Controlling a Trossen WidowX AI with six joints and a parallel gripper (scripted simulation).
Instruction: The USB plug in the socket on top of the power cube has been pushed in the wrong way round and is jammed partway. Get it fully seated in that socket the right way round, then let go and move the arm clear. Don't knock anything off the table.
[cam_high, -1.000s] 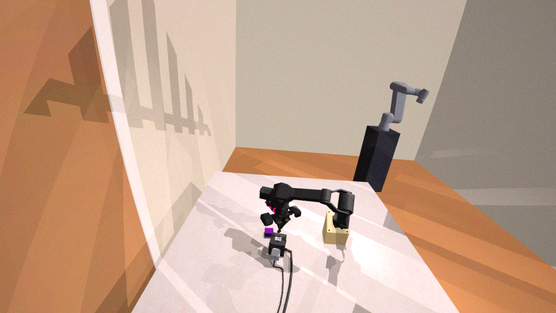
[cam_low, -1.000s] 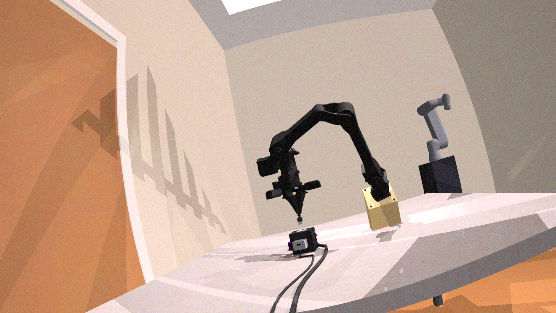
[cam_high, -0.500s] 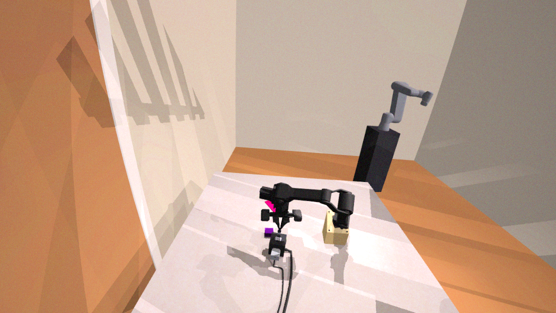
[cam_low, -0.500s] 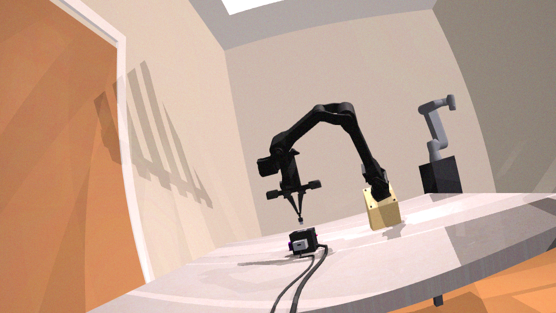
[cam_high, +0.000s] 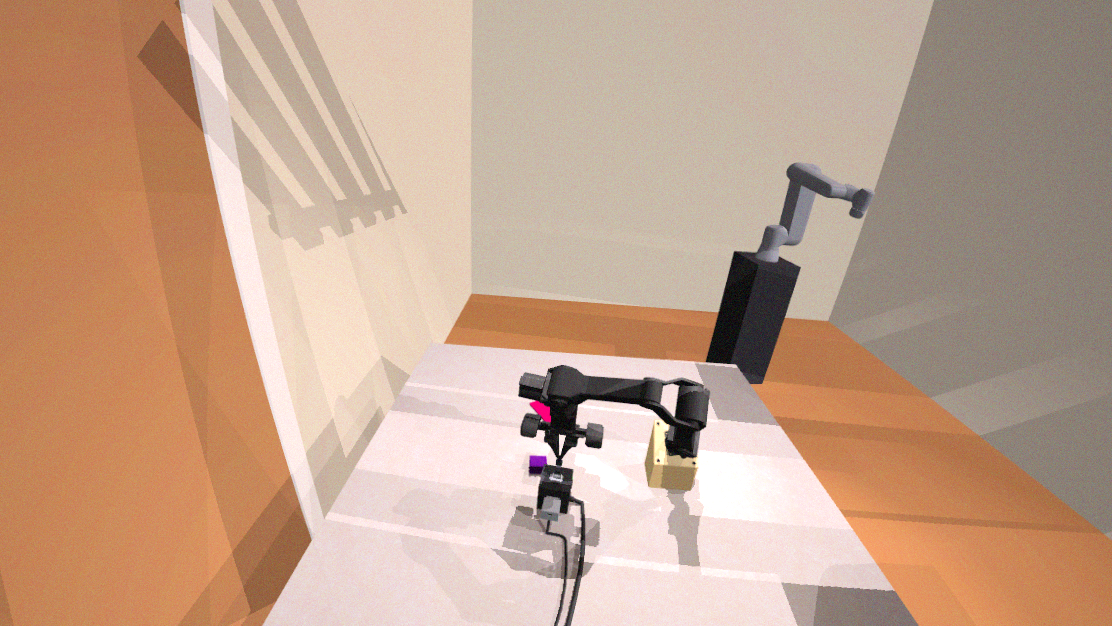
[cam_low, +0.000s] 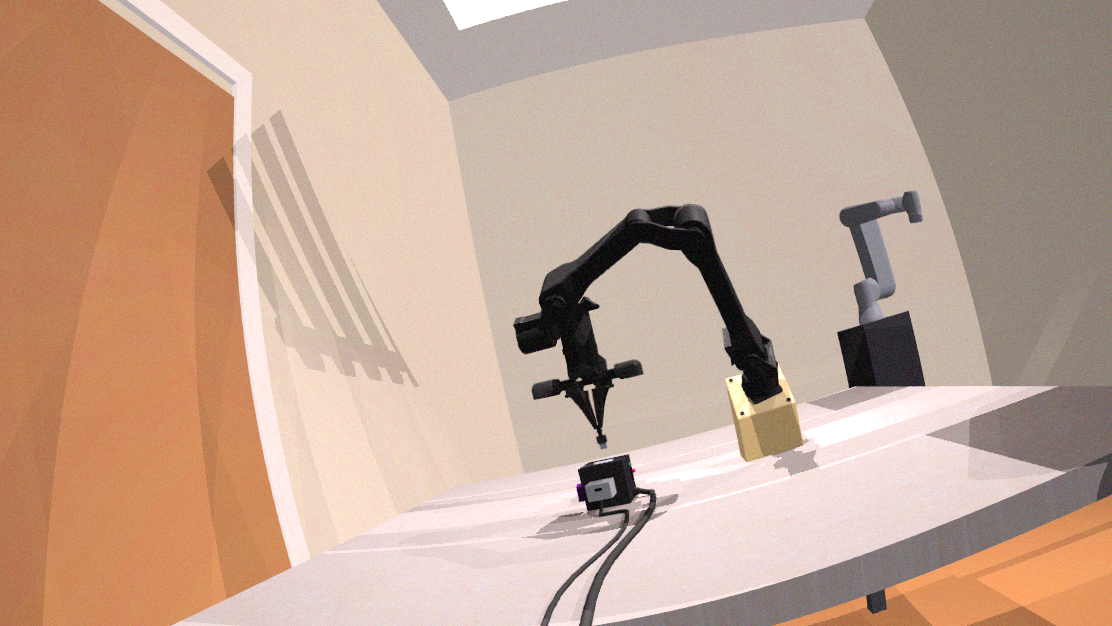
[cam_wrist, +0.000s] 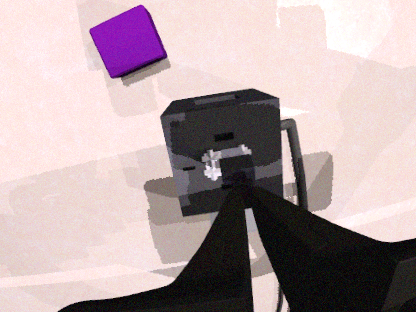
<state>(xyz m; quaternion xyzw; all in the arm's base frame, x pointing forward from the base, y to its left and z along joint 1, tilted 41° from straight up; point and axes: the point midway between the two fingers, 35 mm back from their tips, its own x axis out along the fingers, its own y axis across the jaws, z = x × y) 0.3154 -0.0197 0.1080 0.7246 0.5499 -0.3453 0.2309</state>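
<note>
From the top view, your hand hangs directly over the power cube on the bench, fingers pointing straight down.

From the exterior view, you are pinching the USB plug, lifted clear of the cube with a gap beneath it; its long axis runs vertical.

From the wrist view, the plug sits above the top socket, slightly toward you. A purple block lies nearby; keep off it.
</note>
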